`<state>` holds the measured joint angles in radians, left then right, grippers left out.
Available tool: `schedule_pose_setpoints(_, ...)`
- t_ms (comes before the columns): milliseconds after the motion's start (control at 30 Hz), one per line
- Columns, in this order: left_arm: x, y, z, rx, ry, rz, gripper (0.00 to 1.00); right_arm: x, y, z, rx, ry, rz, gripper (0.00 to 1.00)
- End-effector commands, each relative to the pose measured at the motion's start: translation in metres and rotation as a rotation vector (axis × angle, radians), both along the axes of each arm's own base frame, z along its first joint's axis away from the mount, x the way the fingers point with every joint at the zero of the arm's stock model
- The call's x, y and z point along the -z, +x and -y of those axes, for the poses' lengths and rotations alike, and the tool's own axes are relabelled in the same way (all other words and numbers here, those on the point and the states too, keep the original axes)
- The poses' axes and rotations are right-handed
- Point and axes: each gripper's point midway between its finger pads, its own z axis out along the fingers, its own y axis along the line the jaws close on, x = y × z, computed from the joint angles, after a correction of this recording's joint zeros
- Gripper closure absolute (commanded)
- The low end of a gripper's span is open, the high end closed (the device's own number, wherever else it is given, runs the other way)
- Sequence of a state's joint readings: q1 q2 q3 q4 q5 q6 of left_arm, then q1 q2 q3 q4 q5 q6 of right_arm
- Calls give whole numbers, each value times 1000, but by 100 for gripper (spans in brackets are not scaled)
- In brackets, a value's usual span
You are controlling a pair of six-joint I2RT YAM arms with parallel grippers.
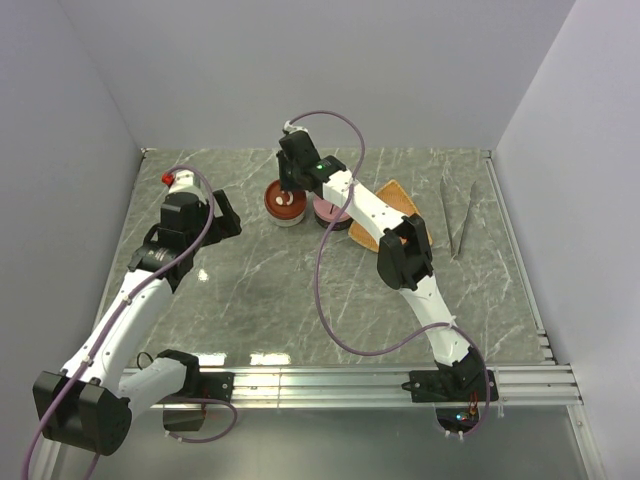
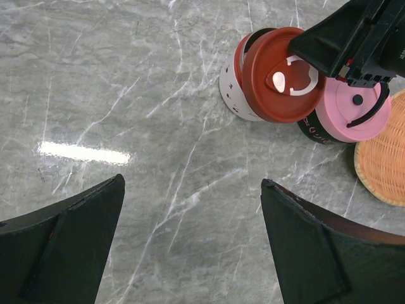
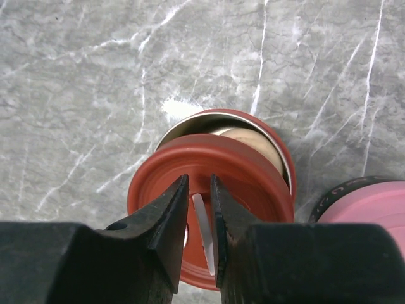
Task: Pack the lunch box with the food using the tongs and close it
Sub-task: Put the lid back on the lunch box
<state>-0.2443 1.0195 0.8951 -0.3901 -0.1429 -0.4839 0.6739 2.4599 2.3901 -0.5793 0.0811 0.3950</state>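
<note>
The lunch box (image 1: 277, 214) is a round red-rimmed white pot (image 2: 231, 88) at the table's far middle. Its red lid (image 3: 234, 164) lies askew on top, leaving a crescent uncovered where a cream ball of food (image 3: 247, 136) shows inside. My right gripper (image 3: 199, 177) hangs over the lid, its jaws a narrow gap apart on either side of the lid's white handle (image 3: 202, 218). The tongs (image 1: 454, 248) lie untouched at the far right. My left gripper (image 2: 193, 180) hovers wide open over bare table, left of the box, holding nothing.
A black pot with a pink lid (image 2: 351, 117) stands right against the lunch box. The orange woven tray (image 1: 393, 192) lies just beyond it, partly under my right arm. Grey walls close the table on three sides.
</note>
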Motion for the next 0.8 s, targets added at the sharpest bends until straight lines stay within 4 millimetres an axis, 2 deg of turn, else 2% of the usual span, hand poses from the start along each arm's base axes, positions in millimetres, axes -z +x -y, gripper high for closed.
schedule_pose_setpoints(0,2,0,2,8,-10,-5,5,-11,12,-14,18,68,46,72)
schedule_pose_setpoints(300,3,1,2,11,-7,-11,5,-6,14,-16,25,69,49,75)
schedule_pose_setpoints(433,4,1,3,15,-9,-13,5,-19,16,-16,23,90,76,73)
schedule_pose_setpoints(567,6,4,7,34,-12,-14,5,-23,19,-18,29,104,84,72)
schedule_pose_setpoints(767,6,7,9,45,-11,-16,5,-9,16,-23,16,99,63,71)
